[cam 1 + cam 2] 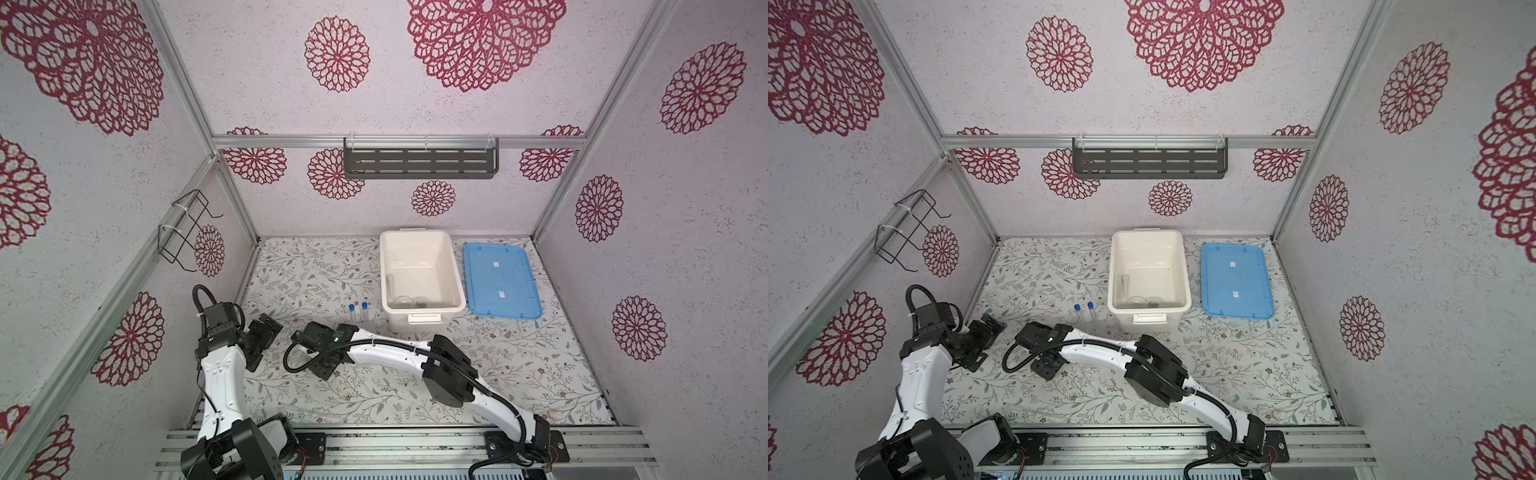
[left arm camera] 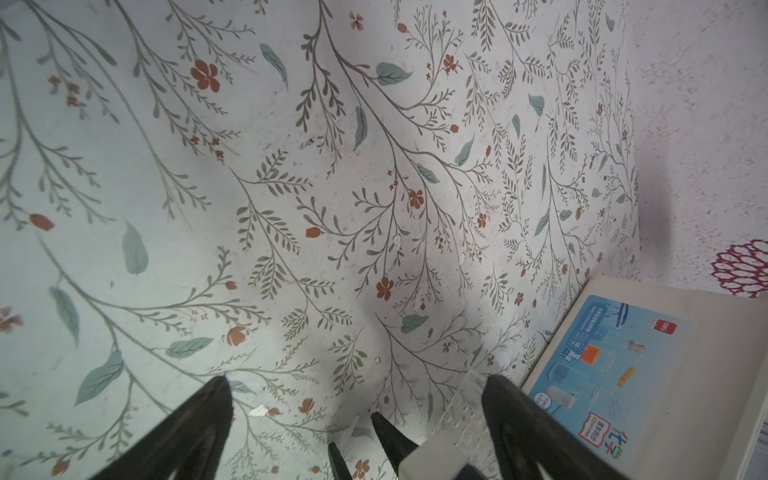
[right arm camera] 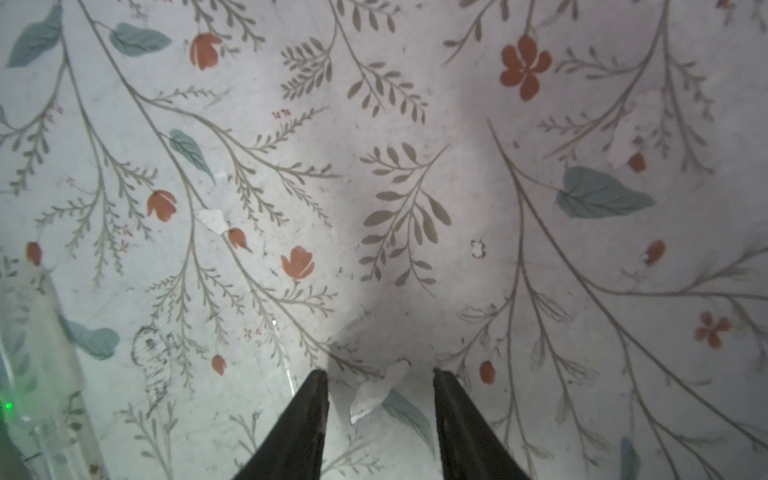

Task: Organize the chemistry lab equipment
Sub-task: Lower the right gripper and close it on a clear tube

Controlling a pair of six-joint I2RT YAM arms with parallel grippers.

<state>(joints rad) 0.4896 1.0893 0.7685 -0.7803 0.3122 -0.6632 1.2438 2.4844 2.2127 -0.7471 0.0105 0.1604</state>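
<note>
Two blue-capped tubes (image 1: 352, 309) stood upright in what seemed a clear stand (image 2: 459, 409) just beside the white tub (image 1: 399, 322), tub-side of the wide-open left gripper (image 2: 357, 399); right gripper (image 3: 380, 374), half-open and empty, faced away.

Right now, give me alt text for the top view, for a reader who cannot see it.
An open white tub sits at the back of a floral table, its blue lid flat to its right and two blue-capped tubes upright by its front-left corner. The left arm and right arm reach over the table's front left, near the tubes.
</note>
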